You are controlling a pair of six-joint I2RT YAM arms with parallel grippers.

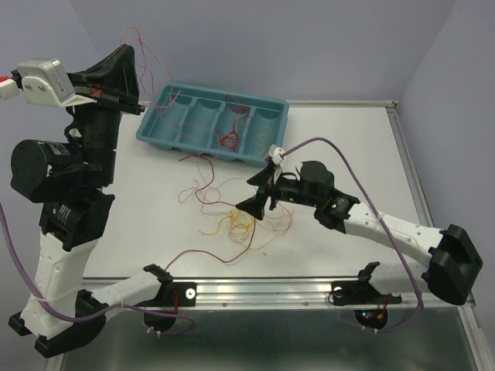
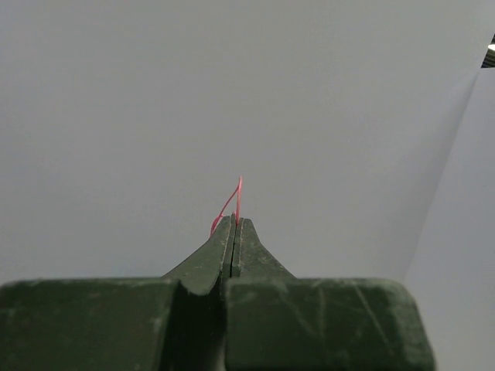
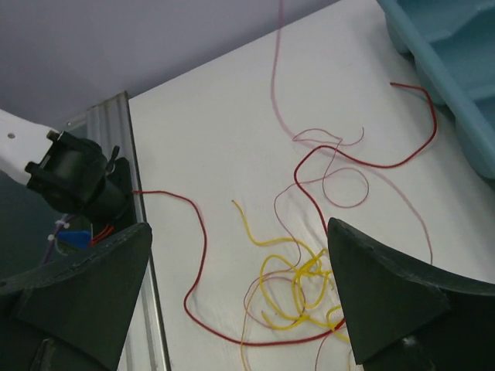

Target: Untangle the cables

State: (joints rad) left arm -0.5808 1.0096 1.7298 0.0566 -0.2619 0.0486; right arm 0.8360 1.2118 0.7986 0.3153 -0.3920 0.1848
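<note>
Mostly hair-thin, curly cables (image 1: 236, 222) in red, pink, yellow.

The white worktop (image 1: 348, 139) carries a teal divided tray (image 1: 203, 150) and loose cables (image 1: 237, 224), seemingly tangled near the middle.

Left end effector (image 2: 234, 222): arm reared upright, held high, jaws pressed together. Right end effector (image 3: 240, 226): arm extended forward, held low, jaws spread wide.
</note>
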